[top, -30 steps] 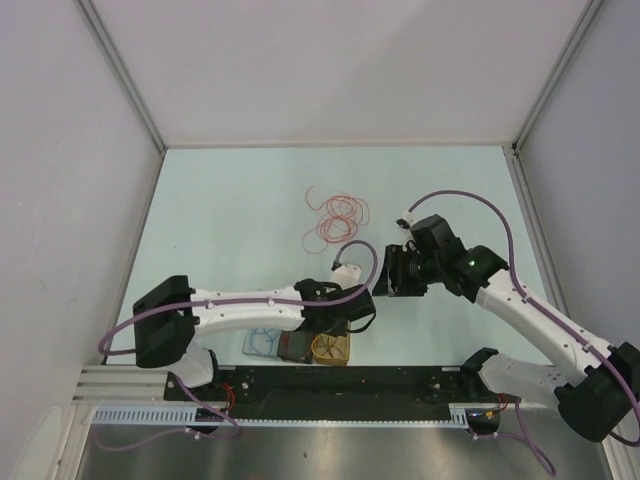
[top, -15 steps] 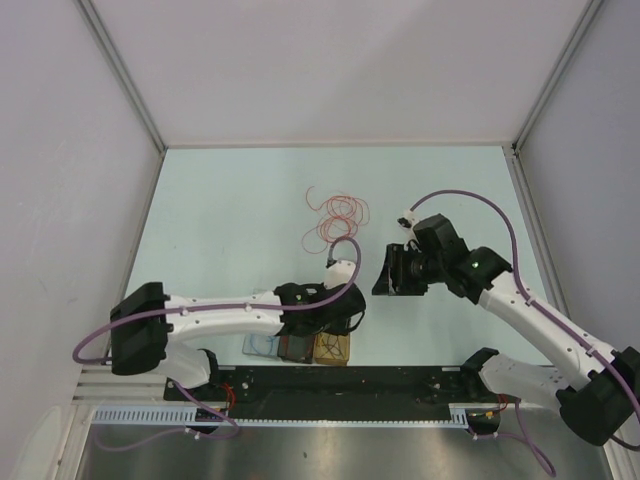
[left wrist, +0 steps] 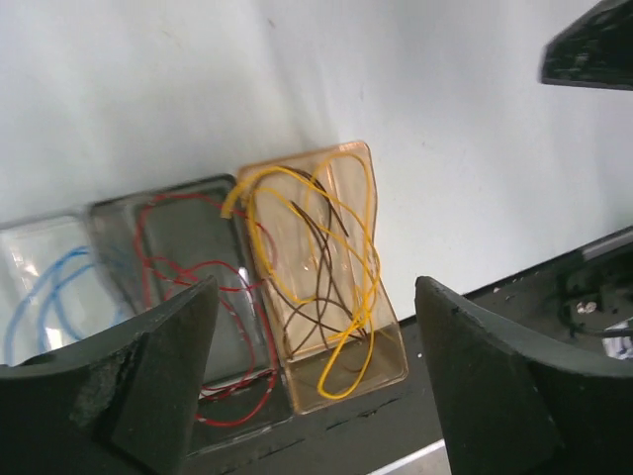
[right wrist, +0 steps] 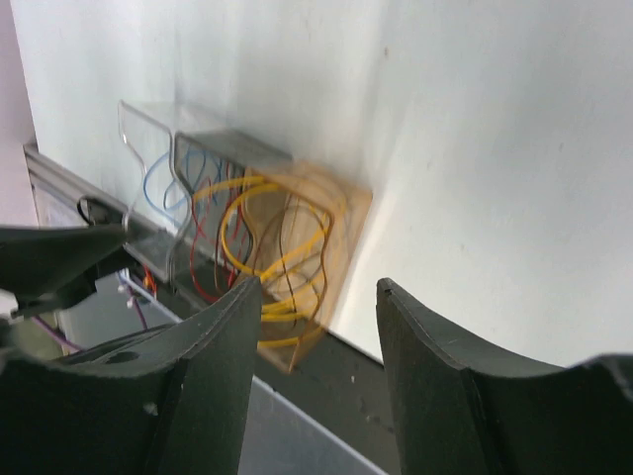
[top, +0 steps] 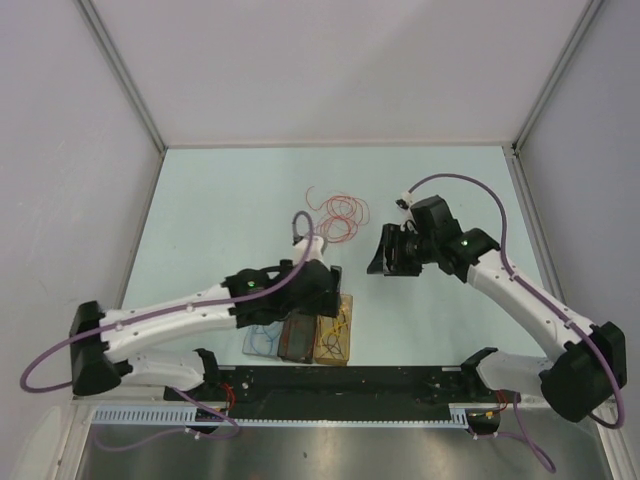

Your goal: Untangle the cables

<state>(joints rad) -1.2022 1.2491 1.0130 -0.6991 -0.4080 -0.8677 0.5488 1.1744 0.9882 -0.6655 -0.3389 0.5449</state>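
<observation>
A loose tangle of red and orange cables lies on the table's far middle. At the near edge stand three small trays. The amber tray holds yellow and dark brown cables. The dark tray holds a red cable, and the clear tray a blue cable. My left gripper hovers open above the amber tray with nothing between its fingers. My right gripper hangs open and empty right of the tangle, facing the trays.
A black rail and a metal ledge run along the near edge just in front of the trays. White walls close in the table on the left, right and far sides. The left arm stretches low across the near left.
My left gripper has opened and pulled back from the amber tray toward the table's middle, leaving the yellow cable in the tray. The right gripper has shifted slightly farther away.
</observation>
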